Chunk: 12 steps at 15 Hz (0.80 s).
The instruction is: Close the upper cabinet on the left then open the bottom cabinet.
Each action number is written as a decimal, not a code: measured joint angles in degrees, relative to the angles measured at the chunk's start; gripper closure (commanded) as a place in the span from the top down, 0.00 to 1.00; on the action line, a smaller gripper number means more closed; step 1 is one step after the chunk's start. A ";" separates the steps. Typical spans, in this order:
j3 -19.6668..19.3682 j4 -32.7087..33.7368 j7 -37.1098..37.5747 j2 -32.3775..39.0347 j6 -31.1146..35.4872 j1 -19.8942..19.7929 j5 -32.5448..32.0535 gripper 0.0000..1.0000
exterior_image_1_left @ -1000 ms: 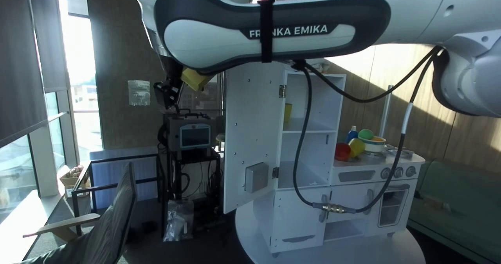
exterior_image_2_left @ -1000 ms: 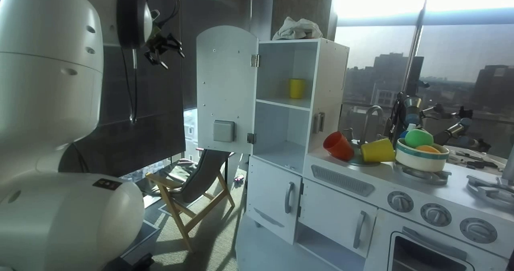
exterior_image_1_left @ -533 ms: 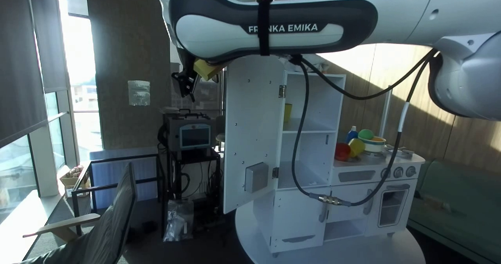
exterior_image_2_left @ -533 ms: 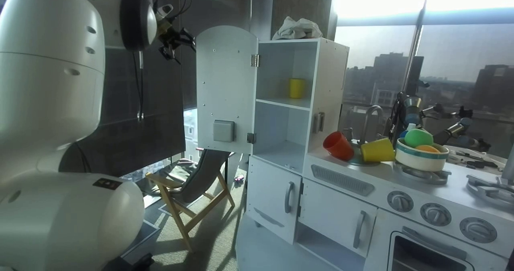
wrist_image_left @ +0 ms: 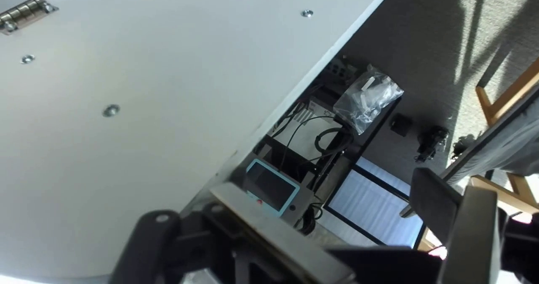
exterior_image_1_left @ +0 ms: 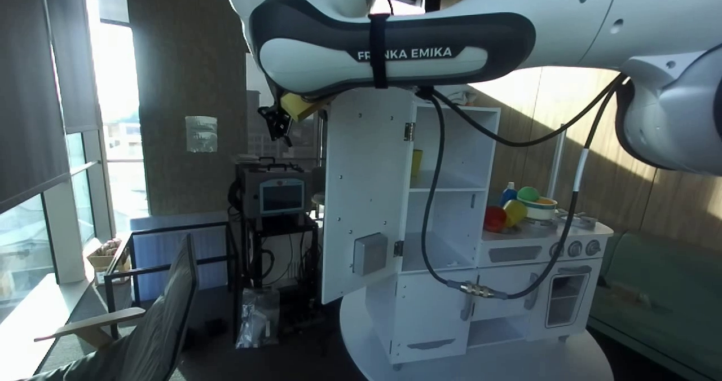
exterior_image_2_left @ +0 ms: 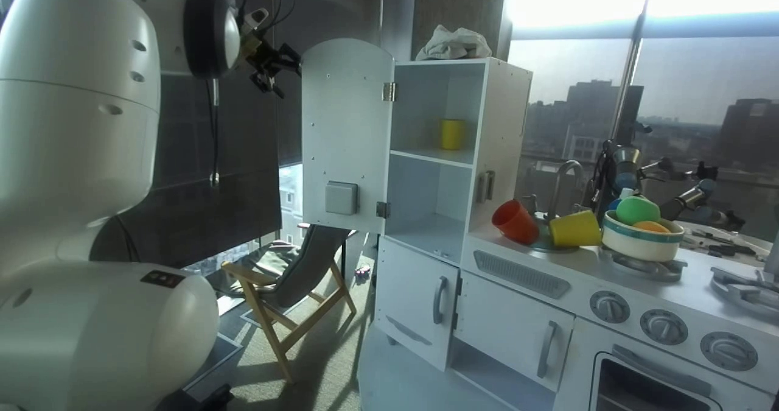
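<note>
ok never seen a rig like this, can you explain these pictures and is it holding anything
The white machine is a robot arm ending in a pincer. Two views come from cameras outside the robot, the third from one on its wrist. Nearby is a toy kitchen: the upper cabinet door stands open, a yellow cup on the shelf inside; the bottom cabinet door is closed. On the counter are a tilted red cup, a second yellow cup on its side and a bowl holding rounded green and orange items. The pincer is open near the upper cabinet door's free edge, holding nothing.
</note>
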 measured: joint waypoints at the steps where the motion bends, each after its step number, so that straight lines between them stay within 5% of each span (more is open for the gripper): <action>1: -0.02 -0.03 0.00 -0.25 0.39 -0.40 0.05 1.00; 6: 0.02 -3.57 1.15 -3.49 1.14 -0.83 2.97 1.00; 12: 0.00 -15.55 3.08 -13.83 1.13 -1.61 8.11 1.00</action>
